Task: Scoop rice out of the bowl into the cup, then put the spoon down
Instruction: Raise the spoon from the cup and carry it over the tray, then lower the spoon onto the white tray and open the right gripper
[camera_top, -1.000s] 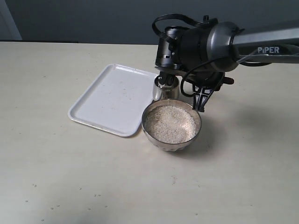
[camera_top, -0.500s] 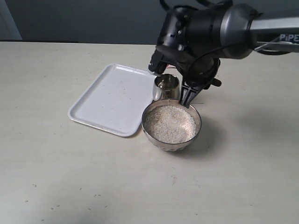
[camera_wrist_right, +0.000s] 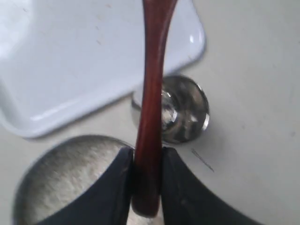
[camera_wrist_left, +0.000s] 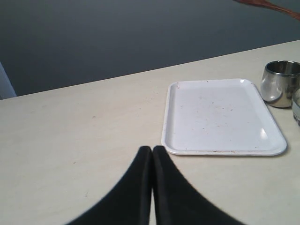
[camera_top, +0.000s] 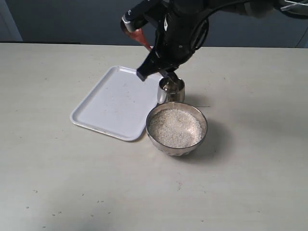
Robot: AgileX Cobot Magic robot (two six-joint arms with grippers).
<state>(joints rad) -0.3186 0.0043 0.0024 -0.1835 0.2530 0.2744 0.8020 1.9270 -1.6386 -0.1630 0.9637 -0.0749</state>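
The steel bowl holds a bed of white rice and stands at the tray's right corner. Just behind it is the small steel cup, whose inside looks shiny. My right gripper hangs above the cup, shut on the handle of the reddish-brown spoon. The spoon's head is raised up and to the left, and its inside is hidden. In the right wrist view the spoon runs from the gripper across the cup's rim. My left gripper is shut and empty, short of the tray.
A white rectangular tray lies left of the cup and bowl, with a few specks on it. From the left wrist view the tray, the cup and a sliver of the spoon are visible.
The right arm has risen and swung left from behind the bowl. The spoon has come up, and its head now shows high above the tray's far corner.
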